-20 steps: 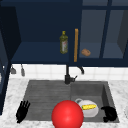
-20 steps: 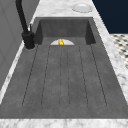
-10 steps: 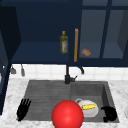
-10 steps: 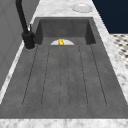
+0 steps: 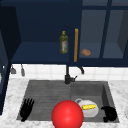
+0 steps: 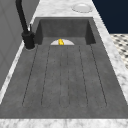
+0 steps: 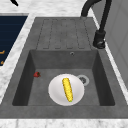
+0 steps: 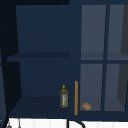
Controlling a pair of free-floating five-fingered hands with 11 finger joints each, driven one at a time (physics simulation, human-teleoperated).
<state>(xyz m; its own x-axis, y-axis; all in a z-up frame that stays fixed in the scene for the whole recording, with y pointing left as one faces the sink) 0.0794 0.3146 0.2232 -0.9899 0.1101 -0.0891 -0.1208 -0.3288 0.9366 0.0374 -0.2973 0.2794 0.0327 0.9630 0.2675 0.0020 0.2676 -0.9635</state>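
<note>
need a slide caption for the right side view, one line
Sink basin holding a white plate with a corn cob on it, beside the drain; black faucet behind.

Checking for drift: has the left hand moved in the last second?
Yes. The left hand has drifted slightly inward over the sink's left front corner, fingers straight, as before.

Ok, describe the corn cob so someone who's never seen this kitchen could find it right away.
Start at the dark grey sink, whose deep basin lies beside the ribbed draining board. On the basin floor sits a round white plate, next to the drain. The corn cob lies across that plate: a bright yellow stick, the only yellow thing in the basin.
</note>
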